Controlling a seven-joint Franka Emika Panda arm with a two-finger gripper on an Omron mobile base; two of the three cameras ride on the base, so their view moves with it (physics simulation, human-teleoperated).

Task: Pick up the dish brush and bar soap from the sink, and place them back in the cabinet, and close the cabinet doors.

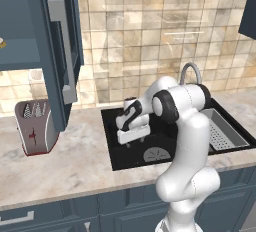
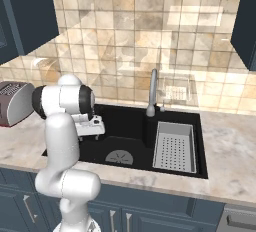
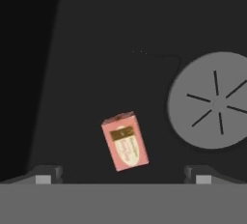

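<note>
The bar soap [image 3: 124,141], a small reddish block with a label, lies flat on the black floor of the sink [image 1: 112,143], left of the round grey drain [image 3: 212,101]. My gripper [image 3: 123,176] hangs above it, pointing down into the basin, open, with the soap between and just ahead of the fingertips [image 3: 47,175] and nothing held. The hand [image 1: 132,128] hovers over the sink's left half [image 2: 130,126]. The cabinet [image 1: 20,56] stands open at upper left, its door [image 1: 57,51] swung out. A cream-yellow sliver [image 1: 1,42] on its shelf may be the dish brush.
A red-and-silver toaster [image 1: 34,126] stands on the counter left of the sink. The faucet [image 2: 152,93] rises behind the basin. A grey perforated tray [image 2: 174,146] fills the sink's right half. The open door's long handle [image 1: 65,51] hangs over the counter.
</note>
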